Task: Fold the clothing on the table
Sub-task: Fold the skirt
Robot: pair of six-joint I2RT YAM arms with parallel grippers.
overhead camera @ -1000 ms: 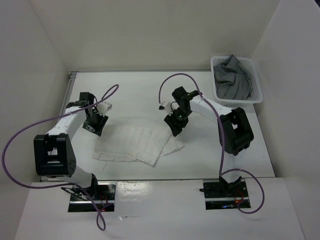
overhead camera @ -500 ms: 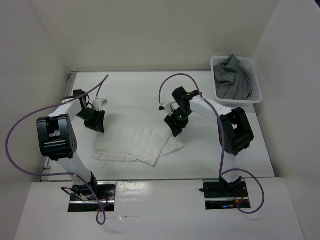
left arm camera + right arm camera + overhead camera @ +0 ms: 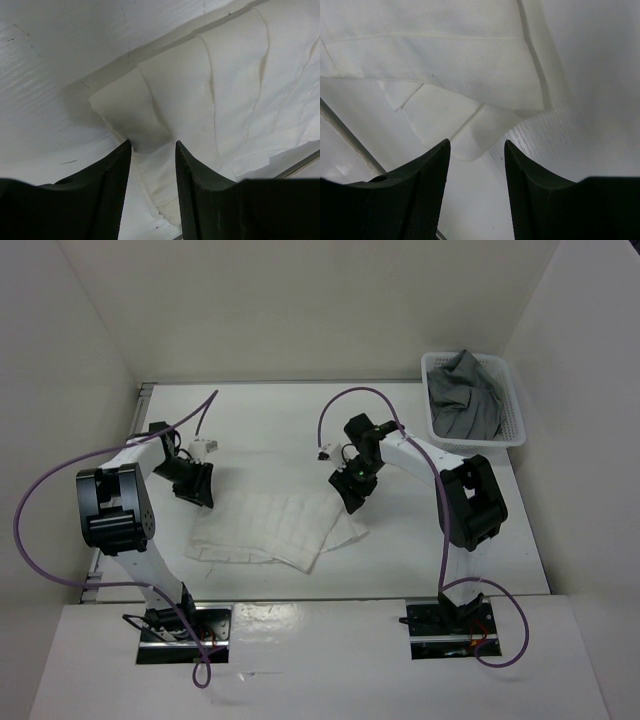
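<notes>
The basket [image 3: 478, 443] on the table [image 3: 270, 420] holds a grey garment [image 3: 465, 400].

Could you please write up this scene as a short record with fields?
skirt: white, pleated, lying flat on the table, layers overlapping at its right end
left gripper: open, low over the skirt's far left corner, holding nothing
right gripper: open, low over the skirt's far right corner, holding nothing
basket: white, at the table's far right corner, holds a grey garment
</notes>
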